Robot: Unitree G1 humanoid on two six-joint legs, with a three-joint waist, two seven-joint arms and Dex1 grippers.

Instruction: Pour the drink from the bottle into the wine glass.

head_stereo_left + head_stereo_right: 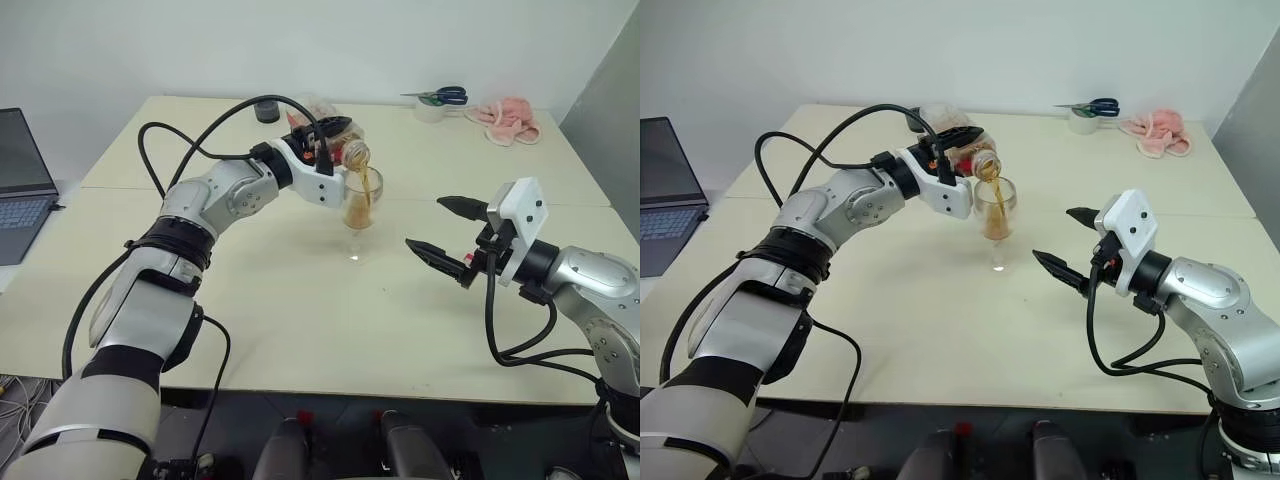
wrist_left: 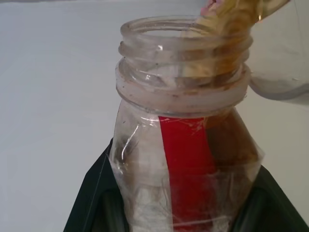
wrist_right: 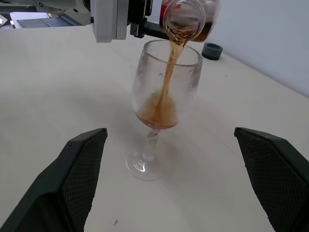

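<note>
A: How is the left gripper [image 1: 958, 150] now?

B: Its black fingers are clamped on the bottle [image 1: 340, 142], which is tipped so the open mouth hangs just above the rim of the wine glass [image 3: 164, 92]. The drink [image 3: 163, 99] falls in a thin amber stream into the bowl, and a shallow pool lies at the bottom.

A: And the right gripper [image 1: 450, 232]?

B: It holds nothing. The two fingers stand wide apart, pointing toward the glass but well apart from it.

A: What could go wrong, in your opinion?

B: The neck is very near to the rim. If the bottle dips or swings a little, it may knock the glass, which stands alone on a thin stem with nothing to steady it. If the tilt grows too quickly, I think the stream could overshoot the far rim and spill on the table [image 1: 250, 330].

A: Is there room to move?

B: Yes, the table around the foot is bare, and its edges are far away. The scissors [image 1: 442, 96], the pink cloth [image 1: 508, 118] and a dark cap [image 3: 212, 50] lie near the back edge, the cap close behind the left gripper
</note>
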